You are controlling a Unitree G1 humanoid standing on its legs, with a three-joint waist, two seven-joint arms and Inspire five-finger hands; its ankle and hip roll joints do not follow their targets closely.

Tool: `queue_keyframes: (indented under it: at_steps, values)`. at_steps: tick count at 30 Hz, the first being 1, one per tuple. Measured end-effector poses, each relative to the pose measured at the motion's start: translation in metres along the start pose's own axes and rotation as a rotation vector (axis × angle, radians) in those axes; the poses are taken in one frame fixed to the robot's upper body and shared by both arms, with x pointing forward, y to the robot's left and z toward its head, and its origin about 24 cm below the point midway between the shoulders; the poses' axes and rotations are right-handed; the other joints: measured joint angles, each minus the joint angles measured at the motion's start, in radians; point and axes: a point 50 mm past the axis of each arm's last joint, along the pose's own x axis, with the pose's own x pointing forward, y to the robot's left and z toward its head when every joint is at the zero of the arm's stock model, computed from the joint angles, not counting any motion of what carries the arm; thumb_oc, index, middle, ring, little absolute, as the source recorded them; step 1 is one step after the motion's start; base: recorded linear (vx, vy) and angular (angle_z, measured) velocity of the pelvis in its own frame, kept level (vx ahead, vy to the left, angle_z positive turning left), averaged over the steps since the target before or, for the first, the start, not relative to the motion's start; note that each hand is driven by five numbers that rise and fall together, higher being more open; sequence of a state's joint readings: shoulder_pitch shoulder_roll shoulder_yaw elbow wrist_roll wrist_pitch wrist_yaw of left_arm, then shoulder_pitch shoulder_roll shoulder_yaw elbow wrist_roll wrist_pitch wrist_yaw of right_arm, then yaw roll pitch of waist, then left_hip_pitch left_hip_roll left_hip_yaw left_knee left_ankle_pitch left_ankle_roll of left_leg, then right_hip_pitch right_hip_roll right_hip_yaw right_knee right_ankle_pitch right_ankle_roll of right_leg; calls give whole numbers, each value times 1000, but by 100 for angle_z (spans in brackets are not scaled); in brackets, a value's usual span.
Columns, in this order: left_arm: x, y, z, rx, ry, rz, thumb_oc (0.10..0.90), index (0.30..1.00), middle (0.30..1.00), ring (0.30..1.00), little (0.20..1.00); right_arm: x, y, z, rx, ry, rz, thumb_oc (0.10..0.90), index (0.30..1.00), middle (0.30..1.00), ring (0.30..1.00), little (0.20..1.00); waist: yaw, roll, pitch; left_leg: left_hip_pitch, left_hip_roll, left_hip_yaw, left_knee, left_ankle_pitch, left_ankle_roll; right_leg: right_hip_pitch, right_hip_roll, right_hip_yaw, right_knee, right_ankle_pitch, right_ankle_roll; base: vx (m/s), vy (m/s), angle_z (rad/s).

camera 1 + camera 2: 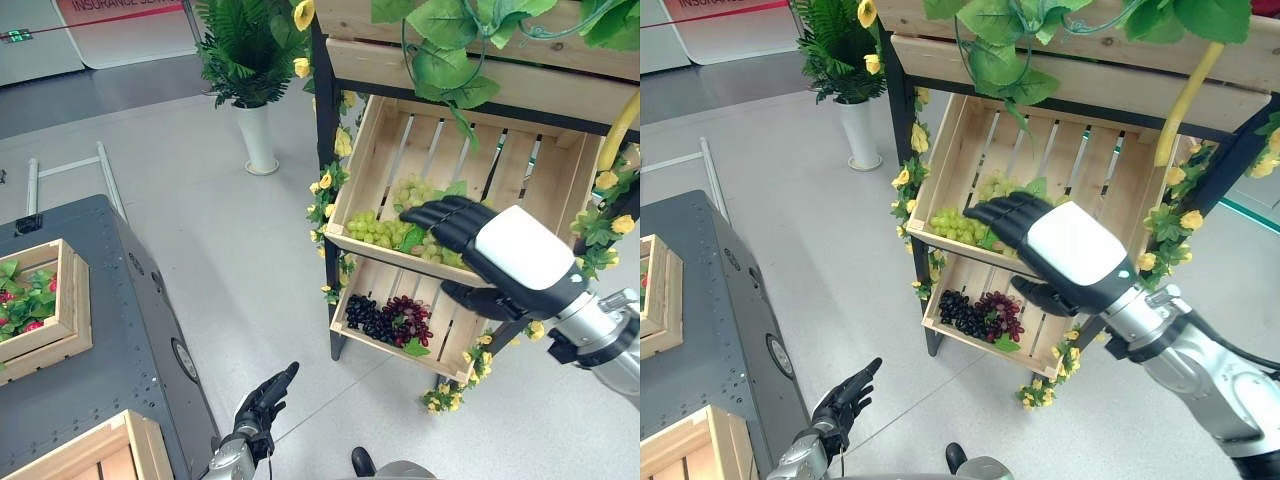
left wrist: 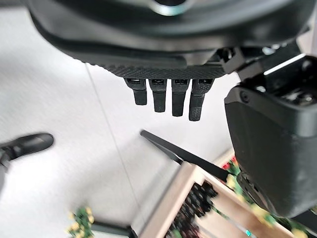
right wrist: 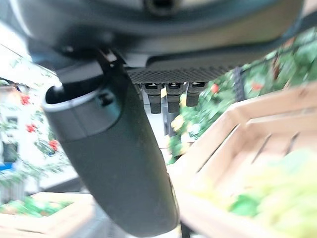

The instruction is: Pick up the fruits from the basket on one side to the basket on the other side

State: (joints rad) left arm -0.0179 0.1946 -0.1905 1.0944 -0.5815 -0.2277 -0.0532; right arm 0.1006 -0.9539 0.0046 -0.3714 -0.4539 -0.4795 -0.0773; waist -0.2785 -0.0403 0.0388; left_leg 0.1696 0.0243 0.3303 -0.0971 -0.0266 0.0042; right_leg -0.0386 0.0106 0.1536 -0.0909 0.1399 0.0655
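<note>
A bunch of green grapes (image 1: 383,229) lies in the upper wooden crate (image 1: 360,150) of a shelf stand. Dark and red grapes (image 1: 389,319) lie in the lower crate (image 1: 352,335). My right hand (image 1: 520,250) hovers just above the front edge of the upper crate, open, with its straight fingers (image 1: 445,215) reaching over the green grapes and holding nothing. In the right wrist view the green grapes (image 3: 277,188) show blurred past the thumb (image 3: 119,163). My left hand (image 1: 263,401) hangs low over the floor by the grey table, open and empty.
A grey table (image 1: 110,330) at the left carries a wooden crate (image 1: 70,300) with red fruit and leaves, and a second crate (image 1: 90,450) at its near corner. A potted plant (image 1: 250,80) stands behind. Yellow flowers (image 1: 325,190) and leaves trim the stand's dark frame.
</note>
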Motion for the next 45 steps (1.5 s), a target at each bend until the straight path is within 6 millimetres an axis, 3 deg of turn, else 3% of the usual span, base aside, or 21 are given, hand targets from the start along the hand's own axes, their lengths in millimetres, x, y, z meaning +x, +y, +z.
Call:
queue_keyframes:
  at_steps: [7, 18, 21, 26, 27, 28, 30, 33, 37, 40, 45]
  values:
    - [-5, 2, -19, 39, 60, 74, 800, 900, 900, 900, 900, 12, 51, 29, 244, -143, 58, 800, 900, 900, 900, 900, 66, 2, -1, -3, 5, -34, 0, 10, -4, 9, -2, -32, -2, -3, -5, -22, -88, 13]
    - [-15, 16, -39, 157, 136, 181, 800, 900, 900, 900, 900, 11, 111, 40, 445, -91, 169, 800, 900, 900, 900, 900, 151, -4, -3, -16, 11, -83, 0, 20, -9, 15, -5, -86, -2, -11, -15, 0, -67, 13]
    - [-16, 19, -44, 257, 191, 173, 800, 900, 900, 900, 900, 14, 129, 44, 507, -46, 204, 800, 900, 900, 900, 900, 161, -8, -6, -13, 11, -86, 0, 20, -9, 16, -7, -90, -2, -11, -15, 0, -44, 6]
    - [-17, 13, -50, 453, 230, 111, 800, 900, 900, 900, 900, 2, 181, 37, 676, 192, 349, 800, 900, 900, 900, 900, 175, -10, -8, -21, 7, -108, 0, 25, -4, 18, -15, -113, -2, -13, -14, 1, -46, 13]
    - [-16, 11, -48, 471, 221, 110, 800, 900, 900, 900, 900, -9, 203, 34, 719, 297, 414, 800, 900, 900, 900, 900, 187, -11, -8, -20, 8, -110, 0, 25, -4, 19, -15, -117, -2, -14, -15, 1, -33, 3]
    - [-15, 10, -47, 476, 216, 110, 800, 900, 900, 900, 900, -14, 211, 33, 722, 338, 453, 800, 900, 900, 900, 900, 192, -10, -8, -20, 9, -110, 0, 25, -4, 20, -15, -117, -2, -14, -15, 4, -54, 10]
    - [-15, 8, -46, 488, 200, 121, 800, 900, 900, 900, 900, -49, 246, 32, 784, 541, 595, 800, 900, 900, 900, 900, 201, -6, -7, -25, 10, -135, 0, 30, -6, 25, -19, -148, -3, -19, -20, -4, -53, 27]
    - [-14, 5, -44, 501, 170, 123, 800, 900, 900, 900, 900, -85, 271, 36, 819, 724, 731, 800, 900, 900, 900, 900, 217, 3, -1, -25, 13, -156, 0, 28, -3, 34, -19, -168, -3, -26, -23, 6, -35, 24]
    - [-14, 3, -40, 566, 129, 107, 800, 900, 900, 900, 900, -106, 279, 40, 918, 876, 721, 800, 900, 900, 900, 900, 214, 23, 11, -24, 16, -172, 0, 30, -4, 45, -19, -185, -3, -29, -26, -5, -5, 13]
    - [-13, 1, -41, 592, 135, 94, 800, 900, 900, 900, 900, -126, 290, 38, 1081, 1146, 608, 800, 900, 900, 900, 900, 217, 38, 4, -25, 18, -188, 0, 31, -6, 53, -19, -195, -3, -39, -33, -9, 13, 15]
    - [-15, 5, -45, 594, 164, 107, 800, 900, 900, 900, 900, -162, 294, 33, 1162, 1487, 515, 800, 900, 900, 900, 900, 218, 66, -5, -13, 21, -191, 0, 30, -6, 64, -17, -195, -3, -43, -35, 36, 10, 2]
